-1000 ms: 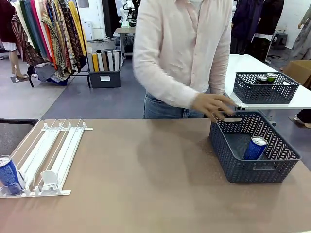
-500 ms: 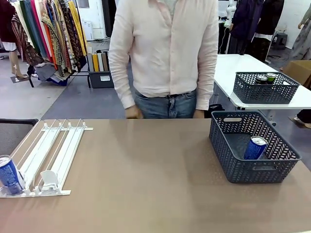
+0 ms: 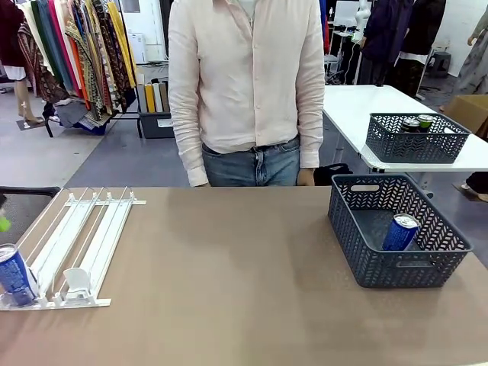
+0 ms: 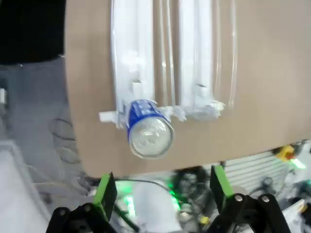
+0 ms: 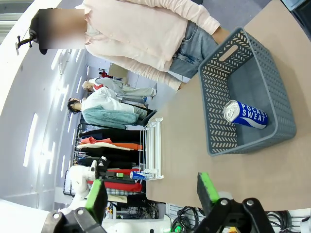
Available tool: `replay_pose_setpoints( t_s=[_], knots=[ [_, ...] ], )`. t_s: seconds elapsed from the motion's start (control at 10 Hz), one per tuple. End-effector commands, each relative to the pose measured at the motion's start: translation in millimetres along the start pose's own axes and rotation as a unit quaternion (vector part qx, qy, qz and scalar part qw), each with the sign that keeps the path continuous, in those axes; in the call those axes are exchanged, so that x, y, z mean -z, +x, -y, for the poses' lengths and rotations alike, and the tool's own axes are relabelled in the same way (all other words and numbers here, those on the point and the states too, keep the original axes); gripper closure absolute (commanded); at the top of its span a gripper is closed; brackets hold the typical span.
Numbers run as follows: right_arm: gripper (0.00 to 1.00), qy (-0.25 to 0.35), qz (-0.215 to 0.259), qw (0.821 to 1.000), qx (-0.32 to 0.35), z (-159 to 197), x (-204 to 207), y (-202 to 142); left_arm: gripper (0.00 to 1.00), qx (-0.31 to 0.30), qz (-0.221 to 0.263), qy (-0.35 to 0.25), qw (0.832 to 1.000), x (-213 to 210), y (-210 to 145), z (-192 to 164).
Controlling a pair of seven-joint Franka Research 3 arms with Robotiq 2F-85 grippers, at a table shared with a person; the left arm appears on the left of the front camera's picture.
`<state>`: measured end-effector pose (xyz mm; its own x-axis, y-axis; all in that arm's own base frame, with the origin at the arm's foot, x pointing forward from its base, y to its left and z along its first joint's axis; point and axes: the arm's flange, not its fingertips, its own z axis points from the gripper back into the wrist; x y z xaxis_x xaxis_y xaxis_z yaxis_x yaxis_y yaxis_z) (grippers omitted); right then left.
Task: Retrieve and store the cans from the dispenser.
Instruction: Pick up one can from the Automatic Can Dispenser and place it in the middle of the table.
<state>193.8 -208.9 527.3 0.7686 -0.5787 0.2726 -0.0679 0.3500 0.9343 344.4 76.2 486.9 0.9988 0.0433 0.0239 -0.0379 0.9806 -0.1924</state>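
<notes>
The white dispenser (image 3: 88,240) lies at the table's left. A blue can (image 3: 15,274) stands at the near end of its leftmost lane. In the left wrist view my left gripper (image 4: 162,189) hangs open above and short of that blue can (image 4: 149,130), at the dispenser's (image 4: 192,58) end. One green pad (image 3: 4,223) pokes in at the front view's left edge. A second blue can (image 3: 401,231) leans inside the dark basket (image 3: 396,271) at the right. My right gripper (image 5: 150,194) is open and high, far from the basket (image 5: 214,97) and its can (image 5: 245,114).
A person in a pale shirt (image 3: 244,84) stands at the table's far edge, arms down at the sides. Another dark basket (image 3: 415,141) with cans sits on a white table behind at right. Bare brown tabletop (image 3: 229,267) lies between the dispenser and the basket.
The person's hand has left the basket's rim, and the person has stepped left and stands upright. A green pad has appeared at the front view's left edge.
</notes>
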Motion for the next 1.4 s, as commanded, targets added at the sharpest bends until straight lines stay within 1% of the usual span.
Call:
replay_pose_setpoints(
  t_s=[0.0, 0.1, 0.4, 0.5, 0.6, 0.7, 0.8, 1.1, 1.2, 1.3],
  knots=[
    [0.0, 0.016, 0.007, 1.0, -0.012, -2.6, 0.1, 3.5, 0.0, 0.031, 0.037, 0.054, 0.997, 12.4, -2.5, 2.8],
    [0.0, 0.016, 0.007, 1.0, -0.012, -2.6, 0.1, 3.5, 0.0, 0.0, 0.0, 0.0, 1.0, 0.0, 0.0, 0.0],
    [0.0, 0.016, 0.007, 1.0, -0.012, -2.6, 0.1, 3.5, 0.0, 0.0, 0.0, 0.0, 1.0, 0.0, 0.0, 0.0],
    [0.0, 0.016, 0.007, 1.0, -0.012, -2.6, 0.1, 3.5, 0.0, 0.015, 0.004, 0.015, 1.0, 7.2, 0.9, 1.0],
    [0.0, 0.016, 0.007, 1.0, -0.012, -2.6, 0.1, 3.5, 0.0, 0.043, -0.031, 0.003, 0.999, 13.5, 5.5, 5.1],
    [0.0, 0.016, 0.007, 1.0, -0.012, -2.6, 0.1, 3.5, 0.0, 0.015, -0.039, 0.027, 0.999, 24.9, 7.0, 10.3],
    [0.0, 0.016, 0.007, 1.0, -0.012, -2.6, 0.1, 3.5, 0.0, 0.012, -0.041, 0.028, 0.999, 34.5, 4.2, 15.6],
    [0.0, 0.016, 0.007, 1.0, -0.012, -2.6, 0.1, 3.5, 0.0, 0.01, -0.087, 0.047, 0.995, 68.5, -3.4, 25.7],
    [0.0, 0.016, 0.007, 1.0, -0.012, -2.6, 0.1, 3.5, 0.0, -0.006, -0.088, 0.059, 0.994, 75.4, -1.1, 25.2],
    [0.0, 0.016, 0.007, 1.0, -0.012, -2.6, 0.1, 3.5, 0.0, -0.008, -0.09, 0.066, 0.994, 78.2, -1.6, 24.2]
  ],
)
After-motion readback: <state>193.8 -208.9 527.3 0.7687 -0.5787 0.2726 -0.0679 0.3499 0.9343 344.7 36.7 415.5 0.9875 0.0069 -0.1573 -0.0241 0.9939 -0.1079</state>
